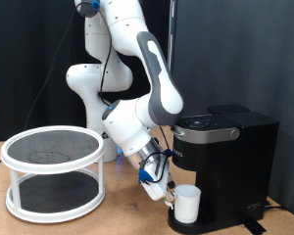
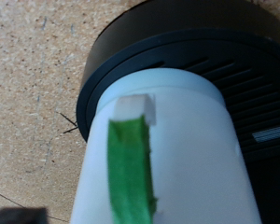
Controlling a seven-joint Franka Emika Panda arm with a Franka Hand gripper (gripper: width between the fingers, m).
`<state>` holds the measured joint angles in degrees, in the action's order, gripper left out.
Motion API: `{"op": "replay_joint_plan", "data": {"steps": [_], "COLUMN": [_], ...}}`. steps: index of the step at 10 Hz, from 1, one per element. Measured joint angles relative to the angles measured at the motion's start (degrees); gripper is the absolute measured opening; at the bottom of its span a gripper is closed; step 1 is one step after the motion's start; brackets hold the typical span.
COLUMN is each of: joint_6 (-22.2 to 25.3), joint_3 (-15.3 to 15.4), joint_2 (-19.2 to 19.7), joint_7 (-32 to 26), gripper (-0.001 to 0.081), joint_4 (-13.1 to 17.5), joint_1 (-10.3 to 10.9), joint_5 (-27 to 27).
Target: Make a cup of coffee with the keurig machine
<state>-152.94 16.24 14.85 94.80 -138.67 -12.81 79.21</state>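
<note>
The cup [image 1: 190,203] is a small white mug standing on the round black drip tray [image 1: 211,224] of the keurig machine [image 1: 230,157], under its brew head. The machine's lid is down. My gripper [image 1: 171,195] is low at the cup's side toward the exterior view's left, right against it or nearly so. In the wrist view the cup [image 2: 177,140] fills the frame, with a strip of green tape [image 2: 131,173] down its side, and the black drip tray [image 2: 205,47] lies beyond it. My fingers do not show clearly there.
A white round two-tier stand [image 1: 54,171] with dark mesh shelves stands on the wooden table [image 1: 118,211] at the exterior view's left. The robot's white base [image 1: 93,88] rises behind it. A black curtain hangs at the back.
</note>
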Motion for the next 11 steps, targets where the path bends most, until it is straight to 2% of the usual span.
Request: {"op": "replay_joint_plan", "data": {"steps": [1,2,3,5,7,9,11], "joint_6": [0.93,2.46,4.4,7.86,10.51,11.46,17.14], "joint_3": [-0.31,-0.82,-1.39,-2.42,-2.9,-2.88,-2.92], "joint_2": [-0.16,-0.66,-1.68,-4.29,-7.59,-7.58,-10.12], "joint_7": [0.11,0.12,0.08,-1.19,-6.12,-5.41,-5.51], "gripper": [0.0571,0.0571,0.0704,0.0727,0.0734,0.0734,0.0734], "joint_4": [-0.5,-1.54,-3.12,-6.34,-9.19,-9.26,-9.84], "joint_1": [-0.32,-0.82,-1.6,-3.37,-5.41,-5.41,-5.78], "joint_5": [-0.85,-2.37,-4.14,-5.84,-3.47,-4.67,-4.52]}}
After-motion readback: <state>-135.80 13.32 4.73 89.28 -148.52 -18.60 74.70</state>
